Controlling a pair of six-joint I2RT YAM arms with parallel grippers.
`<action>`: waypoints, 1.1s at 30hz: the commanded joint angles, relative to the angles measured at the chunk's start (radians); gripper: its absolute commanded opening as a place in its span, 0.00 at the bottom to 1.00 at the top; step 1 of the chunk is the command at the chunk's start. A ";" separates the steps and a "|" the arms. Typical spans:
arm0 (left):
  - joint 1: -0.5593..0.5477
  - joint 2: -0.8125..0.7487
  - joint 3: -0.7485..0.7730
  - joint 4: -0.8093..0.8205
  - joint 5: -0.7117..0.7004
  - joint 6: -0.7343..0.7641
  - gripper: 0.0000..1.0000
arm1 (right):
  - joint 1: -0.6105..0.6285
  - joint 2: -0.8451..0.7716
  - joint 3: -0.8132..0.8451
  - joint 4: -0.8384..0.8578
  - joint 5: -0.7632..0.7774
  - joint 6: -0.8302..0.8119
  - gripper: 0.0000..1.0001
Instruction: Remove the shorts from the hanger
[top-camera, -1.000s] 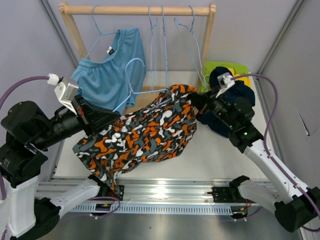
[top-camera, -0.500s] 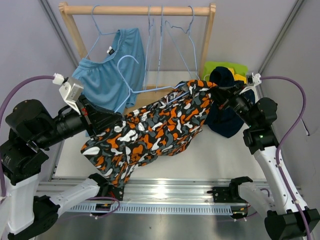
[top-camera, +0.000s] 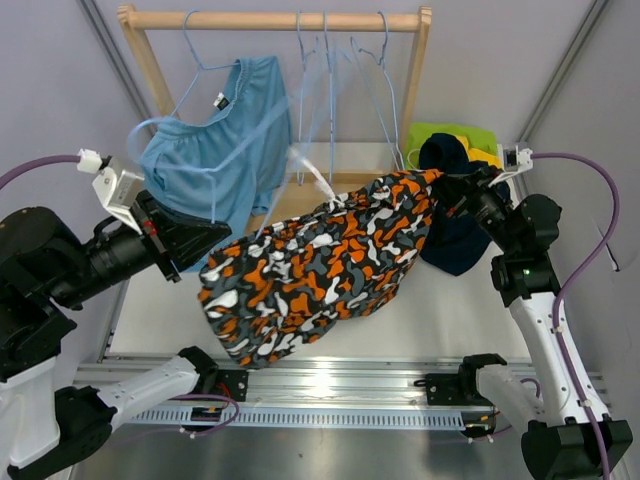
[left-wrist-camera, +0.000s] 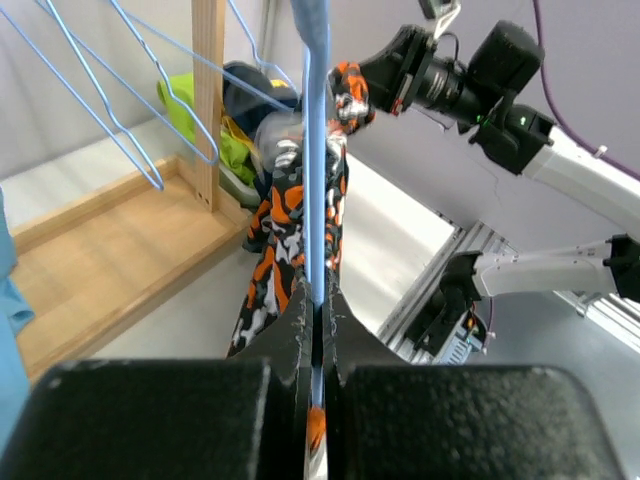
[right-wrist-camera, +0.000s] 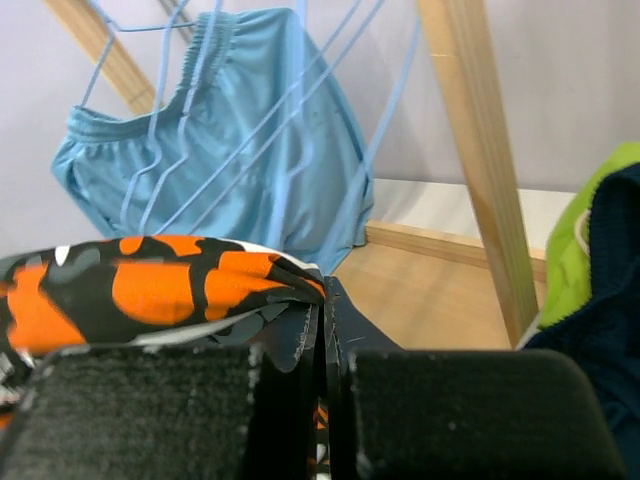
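The orange-black-white camouflage shorts (top-camera: 320, 265) hang stretched in the air between my two grippers. My left gripper (top-camera: 212, 236) is shut on a light blue wire hanger (left-wrist-camera: 316, 150), which still runs into the shorts (left-wrist-camera: 290, 225); the hanger is blurred in the top view. My right gripper (top-camera: 445, 188) is shut on the shorts' upper edge (right-wrist-camera: 150, 275). The light blue shorts (top-camera: 215, 150) hang on a hanger on the rack. The navy (top-camera: 455, 235), lime green (top-camera: 450, 135) and yellow (top-camera: 487, 155) shorts lie piled at the back right.
A wooden rack with a top rail (top-camera: 270, 18) and a base board (left-wrist-camera: 110, 260) stands at the back. Several empty blue hangers (top-camera: 350, 90) hang from the rail. Grey walls close both sides, and a metal rail (top-camera: 330, 385) runs along the near edge.
My right gripper has pulled the shorts' edge right and up towards the pile. My left gripper has drawn back left and swung the hanger upward. The shorts now hang more to the right.
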 joint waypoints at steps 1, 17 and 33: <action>-0.011 -0.037 0.062 0.023 -0.032 0.019 0.00 | -0.039 0.009 -0.020 0.003 0.111 0.011 0.00; -0.012 0.130 0.046 -0.107 -0.534 0.060 0.00 | 0.421 -0.243 0.006 -0.296 0.246 -0.198 0.00; -0.012 -0.075 -0.250 -0.127 -0.516 -0.032 0.00 | 0.199 0.356 0.956 -0.437 0.533 -0.416 0.00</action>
